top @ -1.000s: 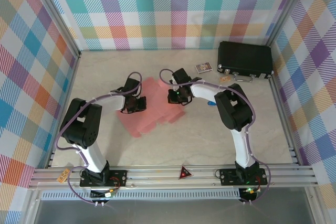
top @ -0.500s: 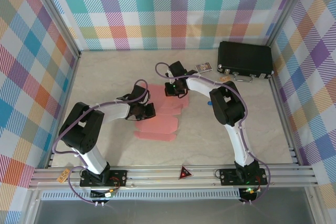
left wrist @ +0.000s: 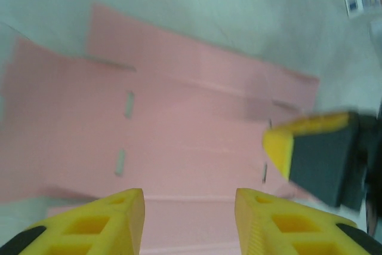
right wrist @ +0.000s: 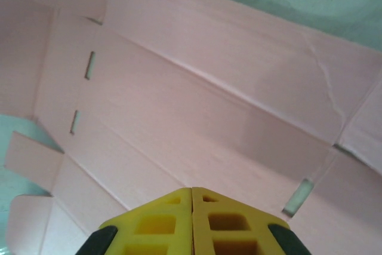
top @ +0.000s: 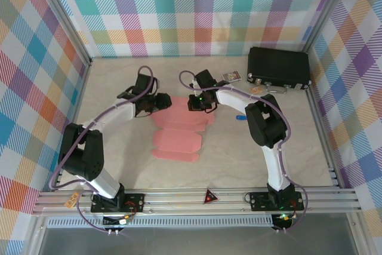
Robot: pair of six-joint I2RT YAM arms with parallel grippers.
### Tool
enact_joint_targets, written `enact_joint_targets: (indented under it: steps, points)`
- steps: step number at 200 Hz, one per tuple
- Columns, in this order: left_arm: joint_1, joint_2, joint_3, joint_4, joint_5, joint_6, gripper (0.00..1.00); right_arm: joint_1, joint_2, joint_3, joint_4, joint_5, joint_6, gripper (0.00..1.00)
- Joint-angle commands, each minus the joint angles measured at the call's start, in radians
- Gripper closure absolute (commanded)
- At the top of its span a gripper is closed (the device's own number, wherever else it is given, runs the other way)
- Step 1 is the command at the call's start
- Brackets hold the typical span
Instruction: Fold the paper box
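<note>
While the flat salmon-pink card paper box is lying unfolded at the middle of the table, the left gripper is hanging released and the right gripper clenched over its far edge.

We see a pale, marbled-beige tabletop carrying the paper box, a salmon-pink die-cut sheet spread open near the middle, with its flaps and small slots showing. Near the far right corner lies a black case, with a small printed card just beside its left end and a small tan item by its near edge. A small blue object lies on the surface to the right of the sheet, nearer to us than the case.
</note>
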Motion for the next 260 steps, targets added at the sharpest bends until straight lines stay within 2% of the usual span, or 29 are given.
enact_joint_targets:
  steps: [1, 52, 96, 206, 260]
  points:
    - [0.036, 0.083, 0.093, -0.07, -0.056, 0.088, 0.55, 0.014, -0.024, -0.046, 0.034, -0.045, 0.039, 0.92]
    - [0.084, 0.274, 0.301, -0.123, -0.096, 0.155, 0.5, 0.022, -0.01, -0.114, 0.077, -0.049, 0.063, 0.95]
    - [0.098, 0.401, 0.419, -0.173, -0.028, 0.187, 0.5, 0.022, 0.015, -0.132, 0.08, -0.043, 0.065, 0.97]
    - [0.106, 0.52, 0.519, -0.279, -0.028, 0.194, 0.51, 0.024, 0.022, -0.14, 0.091, -0.043, 0.08, 0.97]
    - [0.107, 0.534, 0.539, -0.296, 0.06, 0.217, 0.52, 0.026, 0.027, -0.142, 0.098, -0.048, 0.085, 0.98]
